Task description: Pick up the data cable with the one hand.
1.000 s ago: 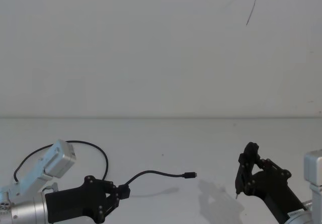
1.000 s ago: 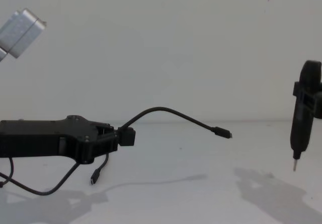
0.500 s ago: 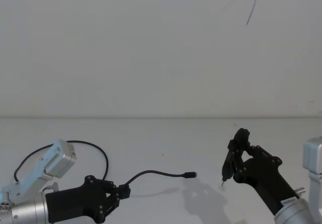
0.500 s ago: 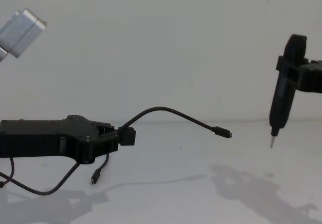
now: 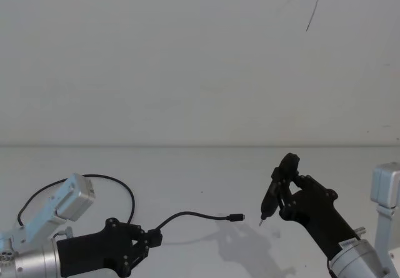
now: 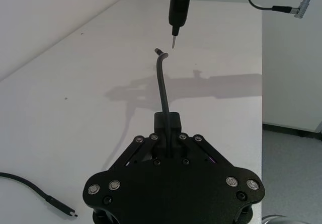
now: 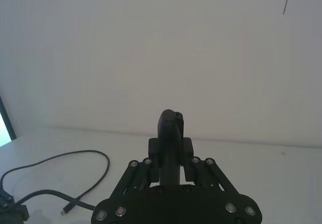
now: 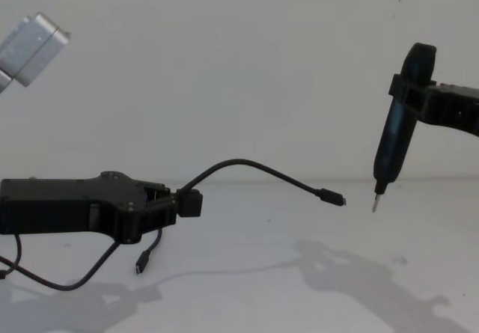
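Since the earlier frame, right gripper, clenching the pen tool, advanced toward 9 o'clock. Left gripper clasped the light, limp cable partway along.

Count: 1 data cable, black, with 2 plugs: one metal-tipped plug held out in the air, the other plug lying on the table. 2 grippers: left gripper clamped partway along the cable, right gripper clamped on 1 pen-shaped tool with a metal tip. 1 white table. 1 thin dark curved line on the wall, could be a crack or a wire.
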